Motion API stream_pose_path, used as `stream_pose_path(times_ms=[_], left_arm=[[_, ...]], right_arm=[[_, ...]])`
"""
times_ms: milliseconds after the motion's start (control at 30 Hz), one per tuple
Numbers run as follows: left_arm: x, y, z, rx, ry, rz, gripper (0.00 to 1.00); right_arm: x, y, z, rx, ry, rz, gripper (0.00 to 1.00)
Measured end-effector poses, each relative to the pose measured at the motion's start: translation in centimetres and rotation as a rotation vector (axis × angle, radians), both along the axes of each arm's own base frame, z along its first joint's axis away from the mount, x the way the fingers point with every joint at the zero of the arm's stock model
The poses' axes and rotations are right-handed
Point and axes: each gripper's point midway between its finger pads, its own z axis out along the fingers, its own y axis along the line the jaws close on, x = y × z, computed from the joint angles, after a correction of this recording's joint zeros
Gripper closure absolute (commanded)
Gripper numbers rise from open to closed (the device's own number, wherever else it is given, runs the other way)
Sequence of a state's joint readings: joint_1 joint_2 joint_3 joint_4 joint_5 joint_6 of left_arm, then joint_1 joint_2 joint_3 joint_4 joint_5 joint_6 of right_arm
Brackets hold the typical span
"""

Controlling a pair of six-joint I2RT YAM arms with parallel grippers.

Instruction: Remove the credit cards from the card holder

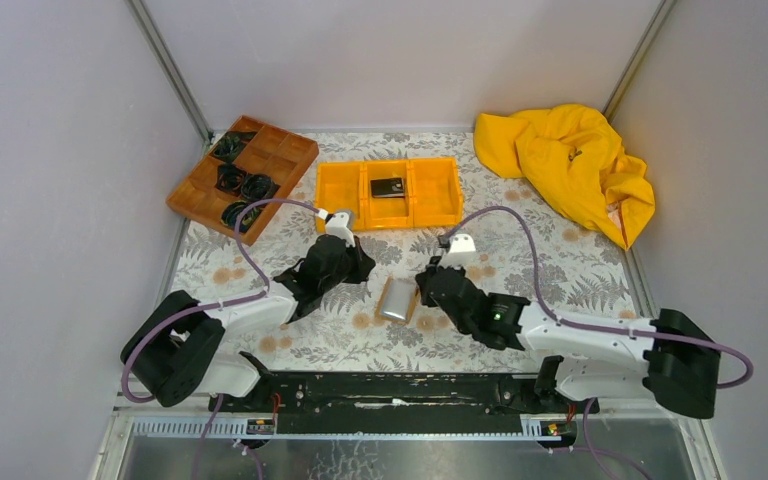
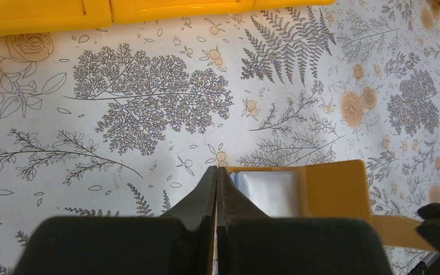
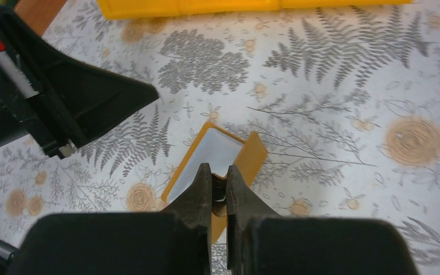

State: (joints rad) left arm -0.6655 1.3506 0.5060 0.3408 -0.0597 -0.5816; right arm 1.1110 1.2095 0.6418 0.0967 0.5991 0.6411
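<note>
Floral-print cloth covers the counter (image 1: 520,290), walled on three sides by plain grey panels. Near its middle, between the two arms, the right tool holds the card holder (image 1: 398,300) up off the cloth, open with its inside up. A pale glossy panel (image 3: 220,150) shows within the orange border; whether it is a card or pocket lining cannot be told. One black card (image 1: 388,187) lies in the middle compartment of the orange bin (image 1: 340,190) at the back.

The left tool (image 2: 215,172) is clenched on nothing, fingers pressed together, its tip just beside the holder's left edge. The right tool (image 3: 218,169) is nearly closed and appears to be pinching the holder's near edge or flap.

Likely hazards:
- **Holder slips:** the pinch looks shallow, so the holder may slide free or drop onto the cloth once a card is pulled.
- **No purchase on the card:** a thin card sitting flush in its pocket gives a closed left tool nothing to catch. It would need to open first or push the card out edgewise.
- **Collision:** both tools work close together at one small item, so a careless approach could bring their fingers into contact.
- **Flap folds:** lifting the pinched flap could close the holder over its contents.
</note>
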Motion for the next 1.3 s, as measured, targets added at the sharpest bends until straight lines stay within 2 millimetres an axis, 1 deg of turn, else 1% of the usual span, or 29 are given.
stream_pose_path(times_ms=[133,233,367,433,500,567,800,867,1000,1033,1067,1100,1133,1167,1233,1300], left_arm=[[-0.1,-0.1,-0.1,-0.003,0.005,-0.009,1.00],[-0.2,-0.2,-0.3,-0.002,0.012,-0.015,1.00],[-0.2,-0.3,-0.3,-0.004,0.012,-0.016,1.00],[-0.2,-0.3,-0.3,-0.004,0.012,-0.016,1.00],[-0.2,-0.3,-0.3,-0.004,0.012,-0.016,1.00],[-0.2,-0.3,-0.3,-0.004,0.012,-0.015,1.00],[-0.2,-0.2,-0.3,-0.004,0.013,-0.015,1.00],[-0.2,-0.2,-0.3,-0.004,0.013,-0.015,1.00],[-0.2,-0.2,-0.3,-0.004,0.013,-0.015,1.00],[-0.2,-0.2,-0.3,-0.004,0.013,-0.015,1.00],[-0.3,-0.2,-0.3,-0.004,0.013,-0.015,1.00],[-0.3,-0.2,-0.3,-0.004,0.013,-0.016,1.00],[-0.3,-0.2,-0.4,-0.003,0.014,-0.016,1.00],[-0.3,-0.2,-0.4,-0.003,0.015,-0.016,1.00],[-0.3,-0.2,-0.4,-0.003,0.015,-0.016,1.00],[-0.3,-0.2,-0.4,-0.002,0.015,-0.015,1.00]], right_arm=[[-0.5,-3.1,0.1,0.024,-0.009,-0.086,1.00],[-0.9,-5.0,-0.4,0.032,-0.002,-0.137,1.00],[-1.9,-7.7,-2.5,0.040,0.015,-0.188,0.98],[-2.3,-8.7,-3.7,0.030,0.029,-0.208,0.98],[-2.7,-9.6,-4.7,0.010,0.050,-0.230,0.98],[-2.9,-10.4,-5.3,-0.007,0.066,-0.260,0.98],[-3.7,-12.0,-7.1,-0.038,0.132,-0.333,0.98],[-4.0,-12.6,-7.6,-0.045,0.150,-0.359,0.99],[-4.6,-14.7,-7.9,-0.056,0.167,-0.435,0.99],[-4.8,-15.2,-7.8,-0.049,0.164,-0.454,0.96],[-4.9,-15.7,-7.6,-0.038,0.161,-0.468,0.89],[-4.9,-16.0,-7.4,-0.022,0.156,-0.477,0.79],[-5.0,-16.3,-7.2,-0.002,0.146,-0.483,0.61],[-5.0,-16.5,-7.2,0.014,0.142,-0.486,0.52],[-5.1,-16.9,-7.2,0.039,0.135,-0.492,0.44],[-5.3,-17.3,-7.4,0.037,0.134,-0.496,0.43]])
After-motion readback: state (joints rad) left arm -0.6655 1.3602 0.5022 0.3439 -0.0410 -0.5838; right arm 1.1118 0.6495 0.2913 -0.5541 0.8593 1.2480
